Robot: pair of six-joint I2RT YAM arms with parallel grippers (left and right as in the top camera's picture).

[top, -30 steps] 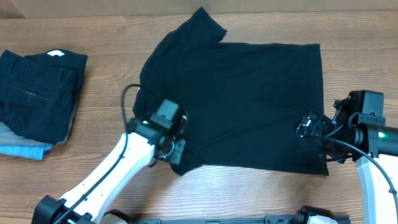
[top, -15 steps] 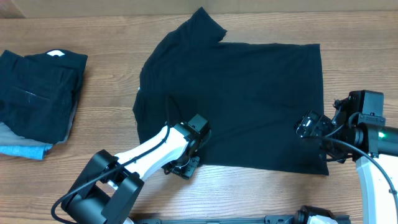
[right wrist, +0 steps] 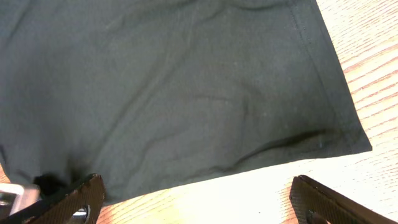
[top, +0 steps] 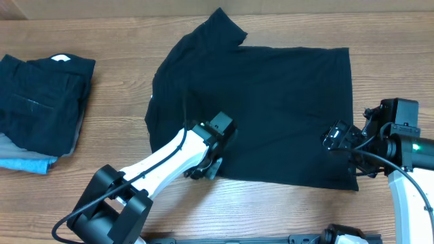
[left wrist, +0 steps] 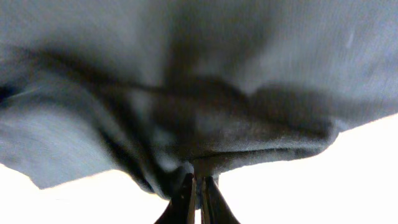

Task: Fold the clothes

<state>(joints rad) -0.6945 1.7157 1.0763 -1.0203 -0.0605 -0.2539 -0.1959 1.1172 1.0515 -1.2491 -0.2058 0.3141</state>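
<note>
One T-shirt [top: 271, 102], one folded pile [top: 41, 102]; left hand [left wrist: 198, 184] pinches T-shirt, right hand [right wrist: 198, 198] gapes

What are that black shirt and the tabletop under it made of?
Black short-sleeved T-shirt: soft matte knit fabric, likely cotton; it wrinkles, bunches, and has stitched hems. Brown table: wood or wood-look laminate, smooth; streaked grain lines show.

Shirt [top: 271, 108] is seen as soft, matt black cloth, and a fine knit with a stitched hem can be made out up close. Table [top: 380, 27] is finished in light wood grain, smooth with a low sheen. Left arm [top: 156, 166] is cased in smooth white plastic, a bit glossy. Pile [top: 37, 102] is made up of matt dark cloth, with grey-blue layers underneath.
</note>
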